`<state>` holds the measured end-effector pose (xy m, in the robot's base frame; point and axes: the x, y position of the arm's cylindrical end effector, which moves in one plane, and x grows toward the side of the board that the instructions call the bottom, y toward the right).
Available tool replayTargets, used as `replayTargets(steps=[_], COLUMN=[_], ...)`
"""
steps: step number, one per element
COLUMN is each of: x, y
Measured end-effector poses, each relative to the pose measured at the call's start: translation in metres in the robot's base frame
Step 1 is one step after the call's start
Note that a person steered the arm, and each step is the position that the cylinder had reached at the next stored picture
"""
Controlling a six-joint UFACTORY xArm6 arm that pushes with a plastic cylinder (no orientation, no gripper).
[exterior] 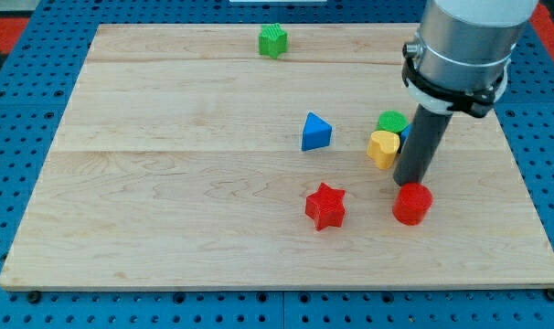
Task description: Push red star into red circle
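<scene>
The red star [325, 206] lies on the wooden board [167, 183] right of centre, toward the view's bottom. The red circle [411, 203], a short cylinder, stands about 95 px to the star's right. My tip [408, 184] is at the lower end of the dark rod, just above the red circle's top edge and touching or nearly touching it. The tip is well right of the star.
A yellow block [382, 147] and a green round block [392, 122] sit just left of the rod. A blue triangle [315, 132] lies above the star. A green block [272, 40] sits near the view's top edge. The arm's grey housing [464, 41] hangs at the top right.
</scene>
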<state>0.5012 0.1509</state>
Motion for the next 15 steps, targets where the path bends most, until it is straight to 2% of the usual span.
replayTargets(steps=[1,2,3,4,5,6,8,10,11,13,14,15], x=[0.013,0.013,0.011,0.000,0.006,0.009,0.024,0.073,0.085,0.046,0.046,0.051], y=[0.000,-0.029,-0.085,-0.105,-0.150,-0.165,-0.135,-0.173,-0.159,-0.079,-0.044,-0.085])
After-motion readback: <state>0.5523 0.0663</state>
